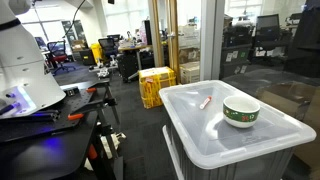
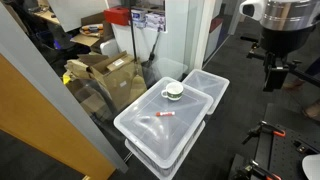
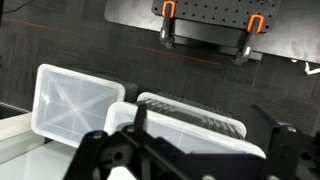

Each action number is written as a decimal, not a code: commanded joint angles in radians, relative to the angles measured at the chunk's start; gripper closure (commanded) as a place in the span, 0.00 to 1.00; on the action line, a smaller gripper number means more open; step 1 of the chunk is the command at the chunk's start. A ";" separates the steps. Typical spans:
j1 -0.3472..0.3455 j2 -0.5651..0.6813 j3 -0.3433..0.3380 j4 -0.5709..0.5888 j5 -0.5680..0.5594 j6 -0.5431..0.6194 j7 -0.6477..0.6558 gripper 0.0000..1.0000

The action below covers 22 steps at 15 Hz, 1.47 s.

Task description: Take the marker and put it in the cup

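Note:
The marker (image 1: pixel 205 101) is a small red-orange stick lying flat on the white lid of a plastic bin (image 1: pixel 200 135). It also shows in an exterior view (image 2: pixel 164 116). The cup (image 1: pixel 241 112) is cream-white with a dark green band and stands upright on the same lid, a short way from the marker; it also shows in an exterior view (image 2: pixel 174 91). My gripper (image 2: pixel 272 82) hangs high above the floor, well to the side of the bin and away from both. In the wrist view the gripper (image 3: pixel 200 112) is open and empty. Marker and cup are out of the wrist view.
A second white bin (image 2: pixel 207 82) stands beside the first. Cardboard boxes (image 2: pixel 105 72) sit behind a glass partition. A yellow crate stands on the floor. A dark table with tools (image 1: pixel 50 115) is by the robot base. Orange clamps (image 3: pixel 167 14) hold a perforated board.

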 commanded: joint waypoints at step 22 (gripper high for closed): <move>-0.007 0.094 -0.116 -0.088 -0.230 0.652 -0.090 0.00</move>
